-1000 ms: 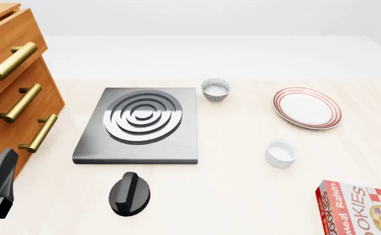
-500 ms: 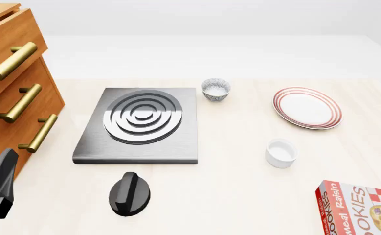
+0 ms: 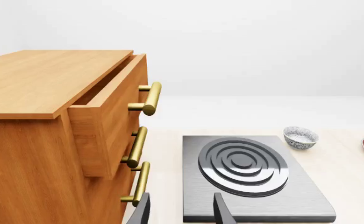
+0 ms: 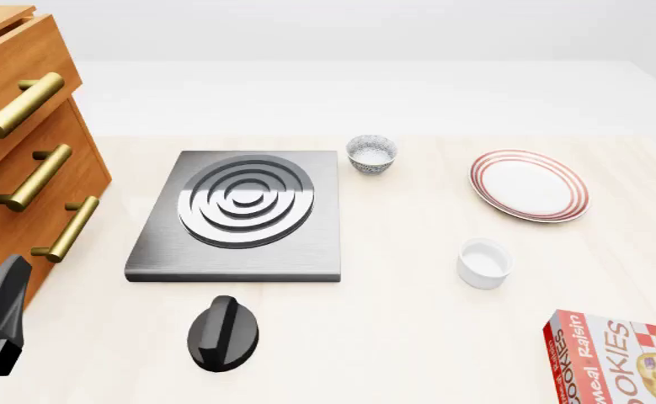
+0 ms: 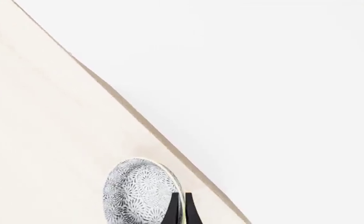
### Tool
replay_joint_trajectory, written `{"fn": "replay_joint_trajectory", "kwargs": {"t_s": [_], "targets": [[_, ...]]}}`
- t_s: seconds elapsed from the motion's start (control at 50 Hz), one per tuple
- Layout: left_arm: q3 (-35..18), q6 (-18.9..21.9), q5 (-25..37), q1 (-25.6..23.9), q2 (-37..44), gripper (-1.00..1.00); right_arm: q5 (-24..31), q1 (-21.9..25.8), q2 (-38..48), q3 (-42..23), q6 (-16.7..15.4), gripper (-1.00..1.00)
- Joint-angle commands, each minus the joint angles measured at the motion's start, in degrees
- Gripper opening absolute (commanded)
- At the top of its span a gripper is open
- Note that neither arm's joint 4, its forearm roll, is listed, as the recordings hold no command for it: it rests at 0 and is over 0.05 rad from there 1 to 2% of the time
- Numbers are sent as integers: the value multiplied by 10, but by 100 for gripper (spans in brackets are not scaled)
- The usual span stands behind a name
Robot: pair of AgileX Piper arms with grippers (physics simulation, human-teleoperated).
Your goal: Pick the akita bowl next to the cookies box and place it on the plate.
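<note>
The akita bowl (image 5: 138, 189) shows in all three views, near the tabletop (image 5: 45, 116) edge. The right hand (image 5: 182, 212) looks clenched but empty, while the left hand (image 3: 182, 214) hangs released. It is likely light, stiff, glazed and slippery, so a rim pinch suits it but could let it swing on the way to the plate (image 4: 528, 185) at the front view's right.
</note>
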Motion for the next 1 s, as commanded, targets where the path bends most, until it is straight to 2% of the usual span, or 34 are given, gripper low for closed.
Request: {"fn": "replay_joint_trajectory", "kwargs": {"t_s": [0.02, 0.1, 0.14, 0.18, 0.26, 0.28, 0.34, 0.48, 0.74, 0.8, 0.82, 0.9, 1.0], "targets": [[0, 0, 0, 0, 0, 100, 35, 9, -75, 10, 21, -100], [0, 0, 0, 0, 0, 100, 45, 15, -101, 14, 25, -100], [0, 0, 0, 0, 0, 100, 48, 14, -113, 15, 3, -100], [0, 0, 0, 0, 0, 100, 55, 23, -128, 16, 29, -100], [0, 0, 0, 0, 0, 100, 62, 33, -147, 20, 36, -100], [0, 0, 0, 0, 0, 100, 64, 61, -159, 34, 65, -100], [0, 0, 0, 0, 0, 100, 69, 57, -166, 31, 53, -100], [0, 0, 0, 0, 0, 100, 83, 92, -194, 37, 76, -100], [0, 0, 0, 0, 0, 100, 120, 126, -216, 12, 80, -100], [0, 0, 0, 0, 0, 100, 125, 135, -219, 10, 88, -100], [0, 0, 0, 0, 0, 100, 127, 146, -220, 16, 104, -100], [0, 0, 0, 0, 0, 100, 128, 155, -217, 24, 129, -100], [0, 0, 0, 0, 0, 100, 125, 158, -209, 29, 138, -100]]}}
